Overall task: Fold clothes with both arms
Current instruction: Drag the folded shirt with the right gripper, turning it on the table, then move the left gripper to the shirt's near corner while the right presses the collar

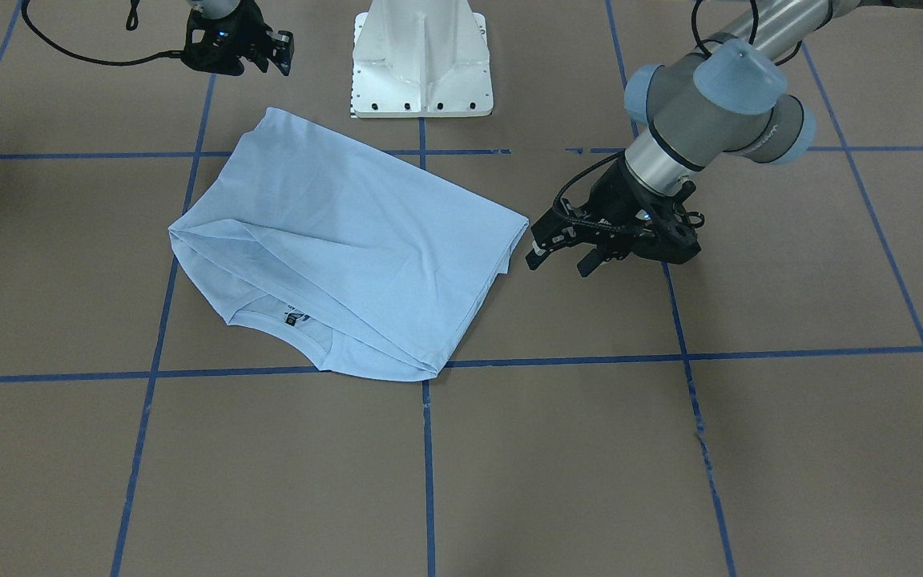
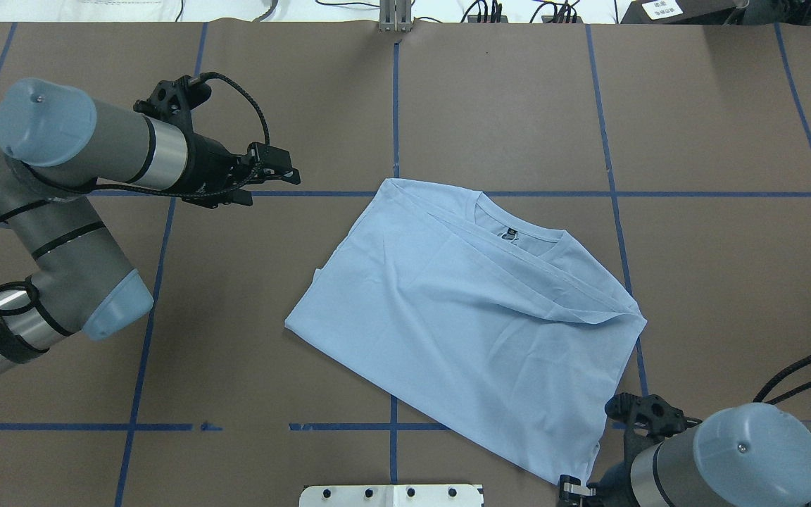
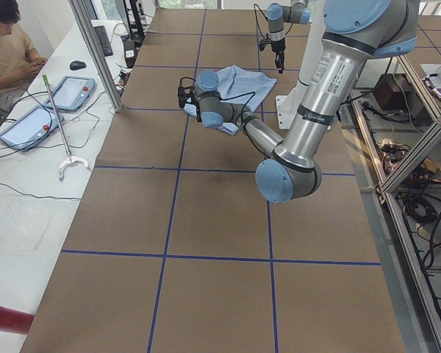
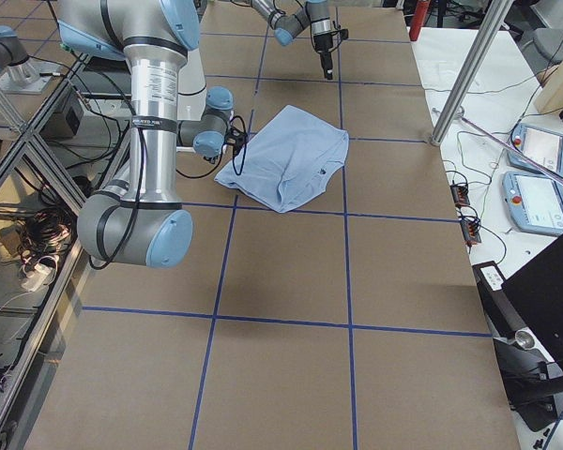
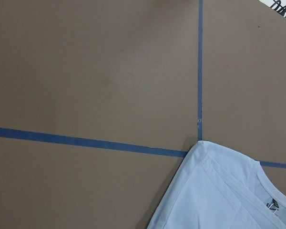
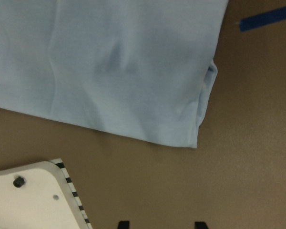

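The light blue T-shirt [image 1: 349, 240] lies folded over on the brown table, also in the overhead view [image 2: 462, 317]. Its dark neck label [image 1: 291, 320] shows at the collar [image 2: 509, 233]; the palm print is hidden. My left gripper [image 1: 559, 263] is open and empty, well above the table just beside the shirt's edge, apart from it [image 2: 273, 182]. My right gripper [image 1: 273, 58] is open and empty by the shirt's corner near the base [image 2: 573, 487]; its two fingertips [image 6: 124, 223] stand apart just beyond the shirt's corner [image 6: 200, 124]. The left wrist view shows a shirt corner [image 5: 219, 191].
The white pedestal base [image 1: 421, 60] stands at the robot's edge of the table, close to the shirt [image 6: 33, 191]. Blue tape lines [image 1: 694, 353] grid the brown table. An operator [image 3: 7, 51] sits at a side bench with tablets, beyond a metal post [image 3: 95, 51].
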Tool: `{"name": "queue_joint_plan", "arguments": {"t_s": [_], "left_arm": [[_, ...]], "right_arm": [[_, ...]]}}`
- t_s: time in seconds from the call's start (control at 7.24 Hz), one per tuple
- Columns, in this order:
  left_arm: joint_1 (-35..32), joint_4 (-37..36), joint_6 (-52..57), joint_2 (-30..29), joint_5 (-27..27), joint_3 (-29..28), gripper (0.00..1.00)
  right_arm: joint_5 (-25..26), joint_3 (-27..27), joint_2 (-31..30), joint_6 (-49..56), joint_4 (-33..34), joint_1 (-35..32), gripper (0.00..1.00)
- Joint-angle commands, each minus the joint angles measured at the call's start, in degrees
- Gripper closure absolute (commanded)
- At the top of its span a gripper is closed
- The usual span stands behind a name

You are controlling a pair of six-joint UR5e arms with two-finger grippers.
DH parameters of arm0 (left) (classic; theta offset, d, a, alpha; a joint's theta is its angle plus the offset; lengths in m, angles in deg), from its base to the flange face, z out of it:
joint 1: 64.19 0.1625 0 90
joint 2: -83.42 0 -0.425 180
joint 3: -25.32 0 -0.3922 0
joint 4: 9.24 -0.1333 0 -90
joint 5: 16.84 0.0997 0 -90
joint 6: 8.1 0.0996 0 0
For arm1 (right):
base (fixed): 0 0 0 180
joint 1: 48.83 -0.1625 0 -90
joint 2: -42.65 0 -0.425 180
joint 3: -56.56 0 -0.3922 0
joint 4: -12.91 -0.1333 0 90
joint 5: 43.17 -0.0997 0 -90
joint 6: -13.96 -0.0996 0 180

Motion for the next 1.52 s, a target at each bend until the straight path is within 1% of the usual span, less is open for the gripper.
{"name": "queue_joint_plan", "arguments": {"t_s": [0.0,0.14,0.28,0.41,0.55,0.69,0.83,0.97,1.1,1.24,1.38], "left_arm": [[2.3,-0.08,-4.78,0.26,-1.84,1.29,0.0],[3.88,-1.3,-8.7,0.26,-1.75,1.39,0.0],[6.33,-5.92,-11.7,0.17,-0.88,1.48,0.0],[9.58,-11.97,-13.3,0.09,3.13,3.83,0.0],[12.48,-18.03,-13.31,-0.09,6.74,5.59,0.01],[14.86,-19.57,-13.31,0.26,8.87,5.43,0.01],[16.27,-19.94,-13.22,0.52,10.28,5.17,0.04],[16.81,-22.81,-13.31,0.35,10.47,5.17,0.07],[17.86,-24.49,-13.31,0.35,11.86,4.82,0.13],[18.65,-24.51,-13.31,0.35,14.05,4.38,0.19],[18.66,-24.6,-13.4,0.26,14.16,4.38,0.32]], "right_arm": [[1.5,-0.26,1.59,-0.54,-0.02,-0.56,0.0],[1.5,0.35,3.16,-0.37,0.24,-5.98,0.0],[0.55,1.23,4.4,0.42,-0.19,-12.99,0.0],[-1.12,4.98,9.46,0.43,-0.28,-19.59,0.0],[-1.48,6.84,12.03,-0.01,-0.29,-23.66,0.0],[-1.92,9.3,12.93,0.25,-0.29,-26.05,0.0],[-1.58,10.02,12.93,0.51,-0.37,-26.42,0.0],[-1.66,10.2,12.93,0.51,-0.29,-26.34,0.0],[-1.83,10.11,13.02,0.51,-0.37,-26.42,0.0],[-1.75,10.81,12.94,0.51,-0.37,-26.34,0.0],[-1.66,11.25,13.02,0.51,-0.37,-26.16,0.0]]}}
